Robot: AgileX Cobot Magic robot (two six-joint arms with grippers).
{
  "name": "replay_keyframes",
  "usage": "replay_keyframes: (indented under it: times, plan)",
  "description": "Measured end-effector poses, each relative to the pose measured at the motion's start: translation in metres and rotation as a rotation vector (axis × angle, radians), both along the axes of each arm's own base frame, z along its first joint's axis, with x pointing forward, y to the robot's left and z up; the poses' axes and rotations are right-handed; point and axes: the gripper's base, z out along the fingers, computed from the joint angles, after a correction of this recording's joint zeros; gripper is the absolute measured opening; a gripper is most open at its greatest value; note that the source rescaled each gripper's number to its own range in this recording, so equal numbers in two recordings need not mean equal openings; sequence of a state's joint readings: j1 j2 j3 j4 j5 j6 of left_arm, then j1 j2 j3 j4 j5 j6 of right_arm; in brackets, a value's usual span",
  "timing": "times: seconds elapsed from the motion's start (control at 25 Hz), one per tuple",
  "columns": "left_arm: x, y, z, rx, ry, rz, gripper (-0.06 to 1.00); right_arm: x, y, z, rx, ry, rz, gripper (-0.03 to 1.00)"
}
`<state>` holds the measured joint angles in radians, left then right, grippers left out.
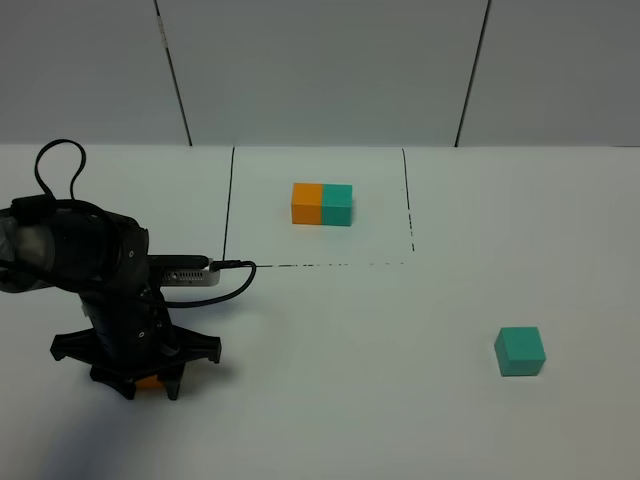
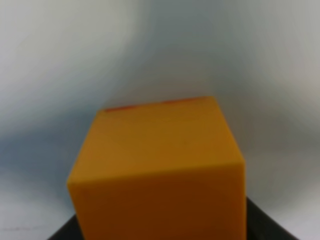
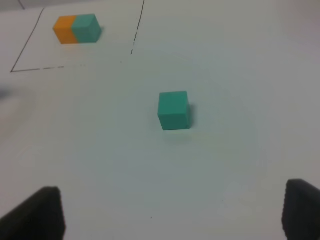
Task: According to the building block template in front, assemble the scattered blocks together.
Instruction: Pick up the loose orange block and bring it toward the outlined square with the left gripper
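Note:
The building block template (image 1: 322, 204), an orange cube joined to a teal cube, lies inside a thin black drawn square at the back; it also shows in the right wrist view (image 3: 77, 29). The loose orange cube (image 1: 147, 381) sits on the table at the front left, between the fingers of my left gripper (image 1: 148, 385), which stands low over it and looks shut on it. It fills the left wrist view (image 2: 157, 172). The loose teal cube (image 1: 520, 351) sits alone at the front right. My right gripper (image 3: 172, 215) is open and empty, short of the teal cube (image 3: 174, 110).
The drawn black square (image 1: 230, 210) marks the template area on the white table. The left arm's cable (image 1: 235, 268) loops toward the square's front left corner. A grey panelled wall (image 1: 320, 70) stands behind the table.

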<state>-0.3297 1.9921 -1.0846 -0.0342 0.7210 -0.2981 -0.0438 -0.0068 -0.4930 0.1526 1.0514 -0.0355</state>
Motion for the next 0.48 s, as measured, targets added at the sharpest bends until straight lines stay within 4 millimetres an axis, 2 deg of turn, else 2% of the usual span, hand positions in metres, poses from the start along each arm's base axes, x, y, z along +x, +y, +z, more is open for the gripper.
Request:
replay_keyframes:
  times: [0.32,0.48]
  plan:
    - [-0.002,0.009,0.007,0.080,-0.022,-0.113,0.00,0.000,0.000,0.000,0.000,0.000,0.000,0.74]
    - [-0.004,0.017,0.030,0.135,-0.068,-0.245,0.00,0.000,0.000,0.000,0.000,0.000,0.000,0.74]
